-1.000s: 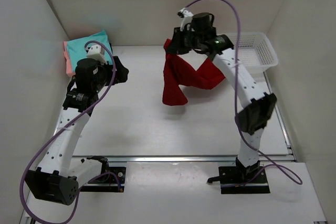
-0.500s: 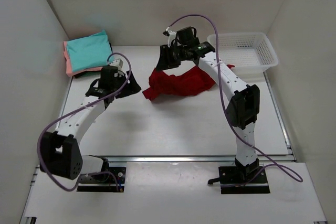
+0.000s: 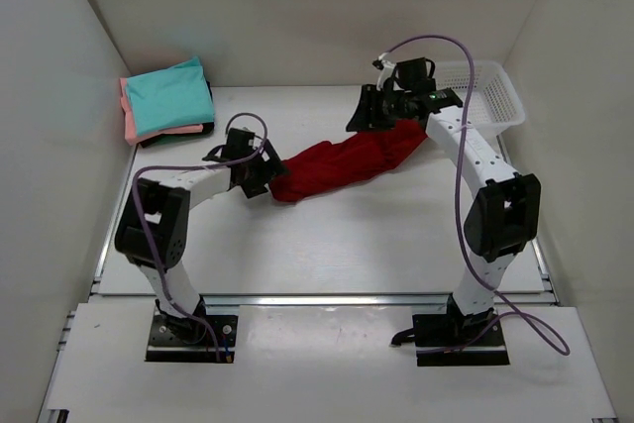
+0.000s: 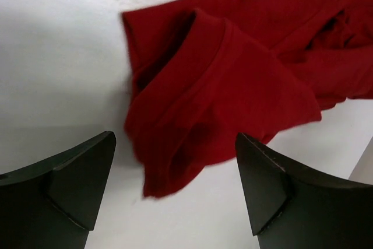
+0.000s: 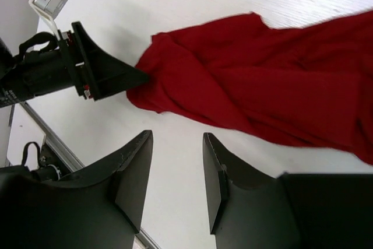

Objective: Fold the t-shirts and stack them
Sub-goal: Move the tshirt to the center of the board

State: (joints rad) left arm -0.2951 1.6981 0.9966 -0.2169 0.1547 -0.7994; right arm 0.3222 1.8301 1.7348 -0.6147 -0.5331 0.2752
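Note:
The dark red t-shirt (image 3: 342,160) lies bunched in a long strip across the middle of the table. My left gripper (image 3: 263,171) is open at its left end; in the left wrist view (image 4: 175,138) the jaws stand wide apart with the shirt's crumpled end (image 4: 221,86) just ahead, not gripped. My right gripper (image 3: 365,116) is open and empty above the shirt's right end; in its wrist view (image 5: 178,134) bare table shows between the jaws and the shirt (image 5: 262,86) lies beyond. A folded stack with a teal shirt (image 3: 166,96) on top, salmon-pink (image 3: 129,124) and a dark one under it, sits back left.
A white mesh basket (image 3: 495,96) stands at the back right, just behind the right arm. White walls close in the table on the left, back and right. The left gripper body (image 5: 99,77) shows in the right wrist view beside the shirt's end.
The right gripper carried the hanging red shirt down and leftward and let it go; it now lies stretched on the table. The left arm swung in to the shirt's left end.

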